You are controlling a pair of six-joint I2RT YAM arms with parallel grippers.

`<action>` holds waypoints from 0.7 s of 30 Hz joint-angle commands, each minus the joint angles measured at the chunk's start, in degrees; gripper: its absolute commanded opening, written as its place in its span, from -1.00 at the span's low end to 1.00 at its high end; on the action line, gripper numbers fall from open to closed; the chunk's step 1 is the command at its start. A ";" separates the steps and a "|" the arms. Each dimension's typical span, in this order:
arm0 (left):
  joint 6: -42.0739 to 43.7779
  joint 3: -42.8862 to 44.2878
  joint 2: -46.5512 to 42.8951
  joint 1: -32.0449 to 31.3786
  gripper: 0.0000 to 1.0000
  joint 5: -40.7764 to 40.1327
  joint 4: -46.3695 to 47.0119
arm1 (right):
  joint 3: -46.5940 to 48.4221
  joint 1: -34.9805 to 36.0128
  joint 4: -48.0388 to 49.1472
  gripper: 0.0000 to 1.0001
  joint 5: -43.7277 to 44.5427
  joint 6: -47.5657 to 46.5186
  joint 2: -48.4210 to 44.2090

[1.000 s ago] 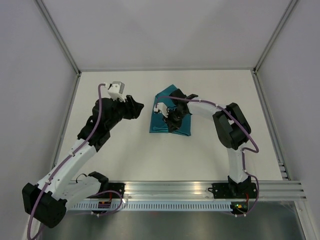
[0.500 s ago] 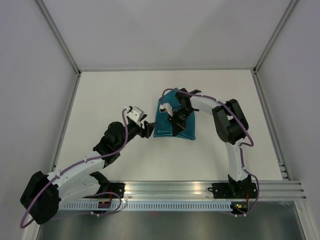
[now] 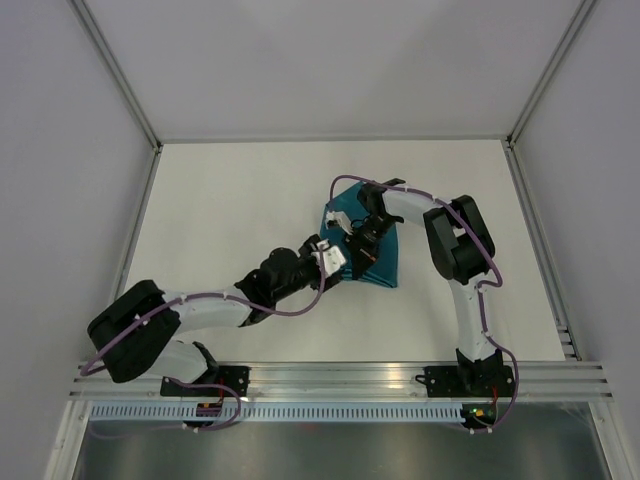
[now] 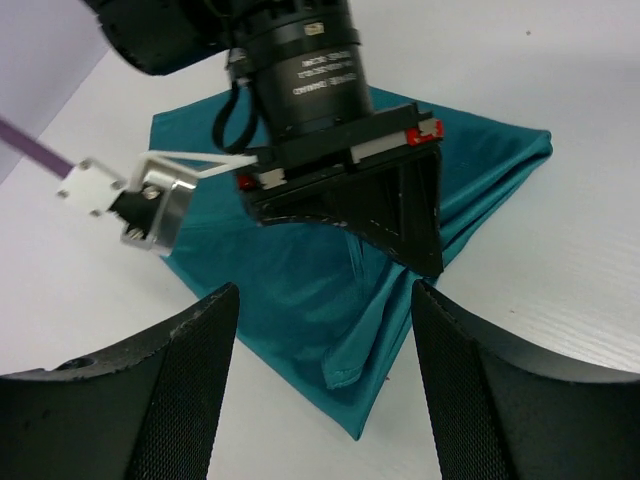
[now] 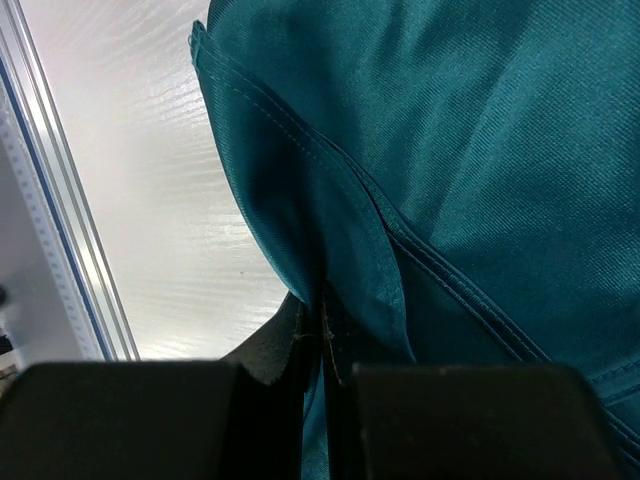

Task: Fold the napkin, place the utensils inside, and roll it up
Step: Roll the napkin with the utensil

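Step in hand: the fold is judged to be under way, with the napkin (image 3: 381, 266) lying rumpled and partly doubled on the table (image 3: 230, 200).
Right gripper (image 3: 358, 240): its jaws are pressing together on a raised, hemmed ridge of the cloth, as the right wrist view is showing.
Left gripper (image 4: 325, 295): its jaws are standing wide apart and holding nothing, and they are facing the napkin's near side low over the table.
Napkin relative to the left jaws: the near corner is lying just ahead of the open fingers (image 4: 190, 390) and between them. Whether it is touching them cannot be told.
Napkin relative to the right jaws: the pinched ridge is sitting between them, while the rest is spreading out beyond them on the table.
Doing it well: the left jaws are probably needing to close on a single hem layer near the loose corner, well apart from the right gripper's pinch. Both grips would then be travelling together, so the edges are meeting squarely.
Risk: a grab of several layers may be bunching the cloth.
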 commanded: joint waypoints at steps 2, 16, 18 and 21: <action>11.82 4.55 5.32 -3.59 0.53 -2.33 1.79 | -0.37 -1.10 -0.57 -0.82 6.11 -4.63 3.91; 21.31 13.07 16.39 -5.79 0.70 1.80 -11.21 | -0.28 -3.56 -3.03 -0.82 6.46 -7.53 4.88; 22.98 14.13 17.89 -6.05 0.75 2.15 -12.52 | -0.28 -3.74 -3.30 -0.82 6.63 -7.71 5.06; 24.57 15.44 19.64 -6.14 0.77 3.12 -14.11 | -0.28 -3.83 -3.56 -0.82 6.63 -8.15 5.23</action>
